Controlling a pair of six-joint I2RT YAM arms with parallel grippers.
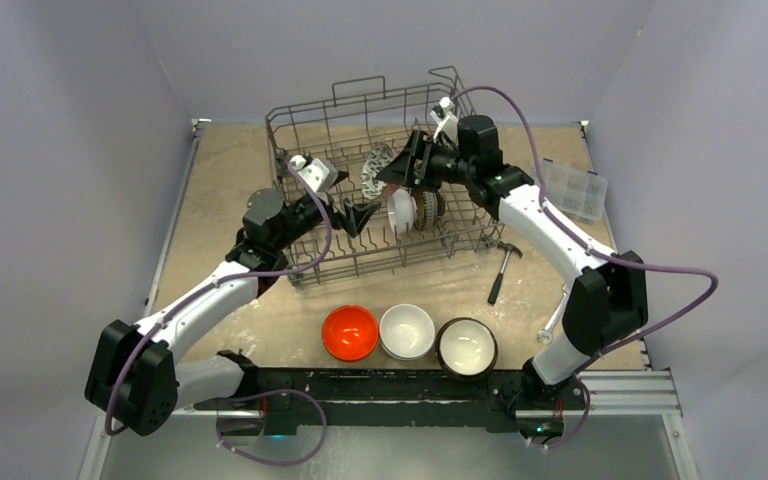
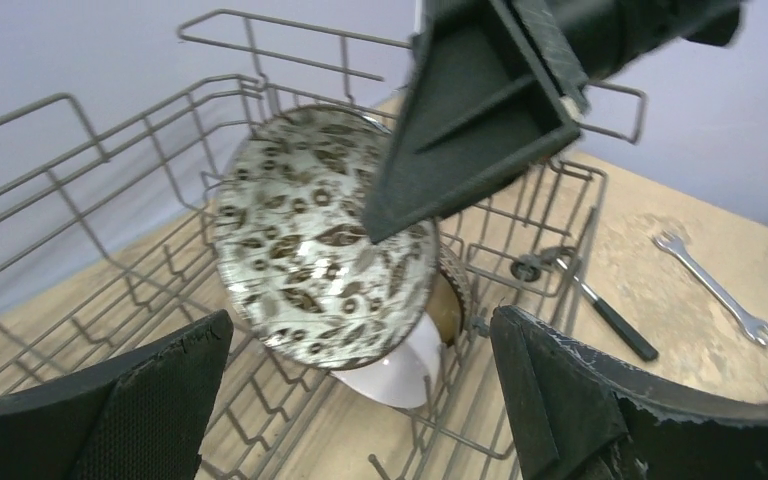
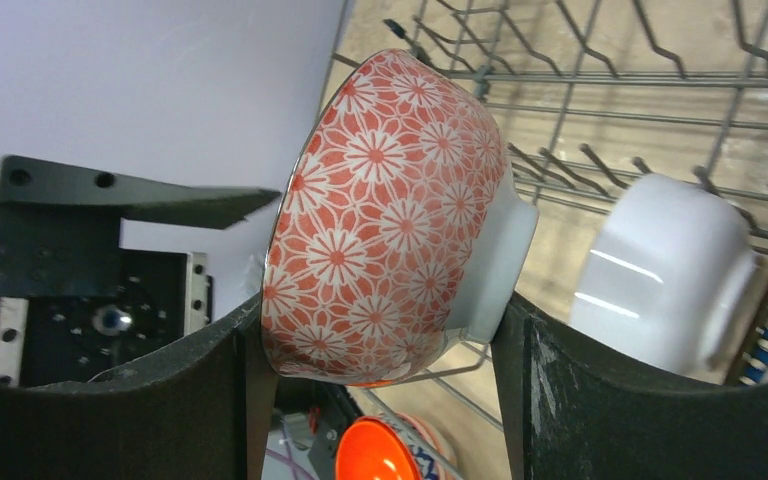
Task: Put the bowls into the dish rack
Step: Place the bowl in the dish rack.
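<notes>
The dish rack (image 1: 390, 262) stands at the back of the table. My right gripper (image 1: 397, 170) reaches into it, shut on a red-patterned bowl (image 3: 390, 210) held on edge, one finger at the rim and one at the foot. From the left wrist view the same bowl (image 2: 325, 235) shows its leaf-patterned inside. A white bowl (image 1: 401, 210) and a blue-patterned bowl (image 1: 426, 208) stand on edge among the tines. My left gripper (image 1: 360, 215) hangs open just left of them, nothing between its fingers. Orange (image 1: 350, 332), white (image 1: 407, 331) and dark cream-lined (image 1: 466, 347) bowls sit at the near edge.
A hammer (image 1: 503, 268) lies right of the rack, and a wrench (image 1: 550, 325) lies nearer the right arm's base. A clear compartment box (image 1: 575, 188) sits at the far right. Grey walls close in the table on three sides.
</notes>
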